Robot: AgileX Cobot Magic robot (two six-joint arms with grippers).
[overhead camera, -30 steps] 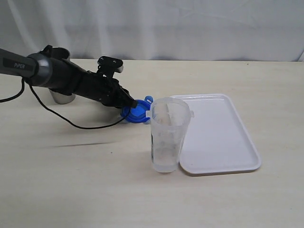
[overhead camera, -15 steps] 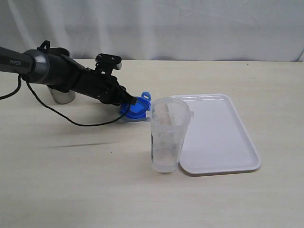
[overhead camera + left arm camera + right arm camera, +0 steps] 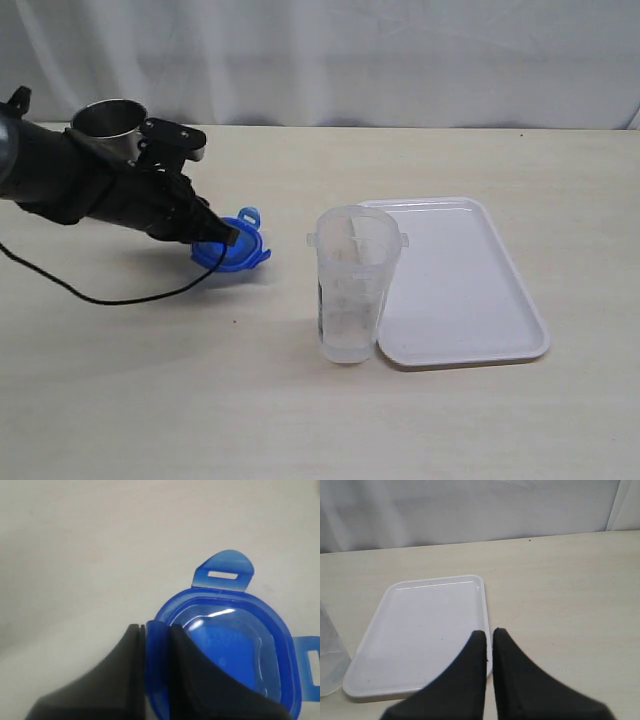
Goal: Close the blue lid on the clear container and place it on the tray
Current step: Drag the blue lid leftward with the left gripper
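- Blue lid (image 3: 232, 247) is clamped at its rim by our left gripper (image 3: 222, 238). The left wrist view shows one finger (image 3: 117, 680) outside the rim and the other inside the recess.
- In the exterior view the lid sits tilted, low over the table (image 3: 300, 420), with a shadow right under it. We cannot tell whether its lower edge touches the surface.
- Two of the lid's snap tabs show in the left wrist view, both flipped outward. We cannot see the sticker clearly from that side.
- The lid is well apart from the clear container (image 3: 355, 290), off to its left in the exterior view, between it and the steel cup (image 3: 108, 118).
- The container stands upright on the table with its top open and its label side facing left in the exterior view.
- Its base is just beside the near-left corner of the tray (image 3: 470, 300). We cannot tell whether they touch.
- The tray lies flat on the table with nothing on it.
- The left arm reaches in low from the left, in front of the steel cup, and its black cable (image 3: 120, 298) loops across the table below it.
- Our right gripper (image 3: 489, 634) does not show in the exterior view.
- In the right wrist view its jaws are together with only a thin slit between them, gripping nothing. The tray and a sliver of the container lie beyond them.
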